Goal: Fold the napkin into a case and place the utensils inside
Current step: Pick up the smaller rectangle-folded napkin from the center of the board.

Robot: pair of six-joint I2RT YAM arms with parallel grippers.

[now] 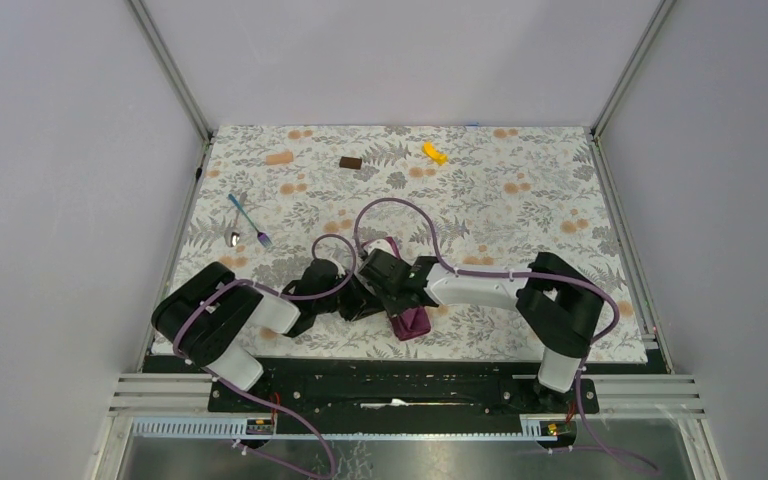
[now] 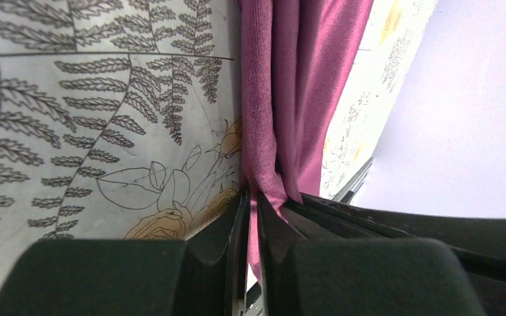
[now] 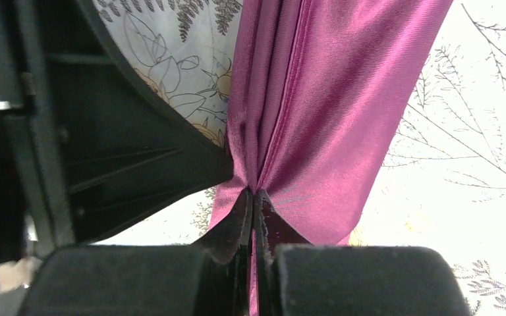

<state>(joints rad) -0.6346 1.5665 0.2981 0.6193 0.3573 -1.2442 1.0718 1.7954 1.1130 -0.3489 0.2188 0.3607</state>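
Note:
The plum napkin [image 1: 410,323] is bunched into hanging folds near the table's front middle, and both grippers pinch it close together. My left gripper [image 2: 253,201] is shut on a gathered edge of the napkin [image 2: 283,99], a strip of cloth running between its fingers. In the right wrist view my right gripper [image 3: 253,194] is likewise shut on the napkin [image 3: 323,118], with the left gripper's black body just to its left. Seen from above, the left gripper [image 1: 353,300] and right gripper [image 1: 388,285] almost touch. The utensils [image 1: 248,225] lie at the left, apart from the cloth.
A small brown block [image 1: 350,162] and a small yellow piece [image 1: 434,152] lie near the far edge of the floral table covering [image 1: 520,200]. Purple cables loop over both arms. A metal rail [image 1: 410,385] runs along the near edge.

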